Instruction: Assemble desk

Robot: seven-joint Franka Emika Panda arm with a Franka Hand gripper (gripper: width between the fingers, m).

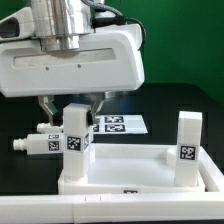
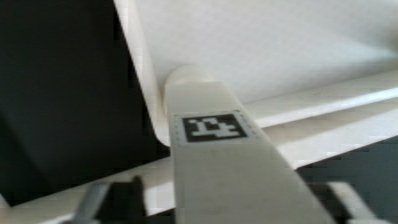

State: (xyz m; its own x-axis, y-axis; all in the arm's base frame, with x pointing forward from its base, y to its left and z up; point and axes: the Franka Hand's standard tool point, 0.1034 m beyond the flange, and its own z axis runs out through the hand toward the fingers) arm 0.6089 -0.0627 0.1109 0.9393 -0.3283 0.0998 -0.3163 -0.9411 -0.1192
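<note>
The gripper (image 1: 72,116) stands over the tabletop (image 1: 135,168) with its two fingers (image 1: 50,108) spread apart, one on either side of the head of an upright first leg (image 1: 75,142). In the wrist view a strip of gap shows between the left finger (image 2: 121,195) and the first leg (image 2: 217,150), so the jaws straddle the part without closing on it. That leg stands at the tabletop's corner on the exterior view's left, tag facing the camera. A second leg (image 1: 187,140) stands upright at the tabletop's corner on the exterior view's right, well apart from the fingers. A third leg (image 1: 40,144) lies on its side on the black table (image 1: 15,175), just off the tabletop's edge on the exterior view's left. The marker board (image 1: 118,124) lies flat beyond the tabletop's far rim.
</note>
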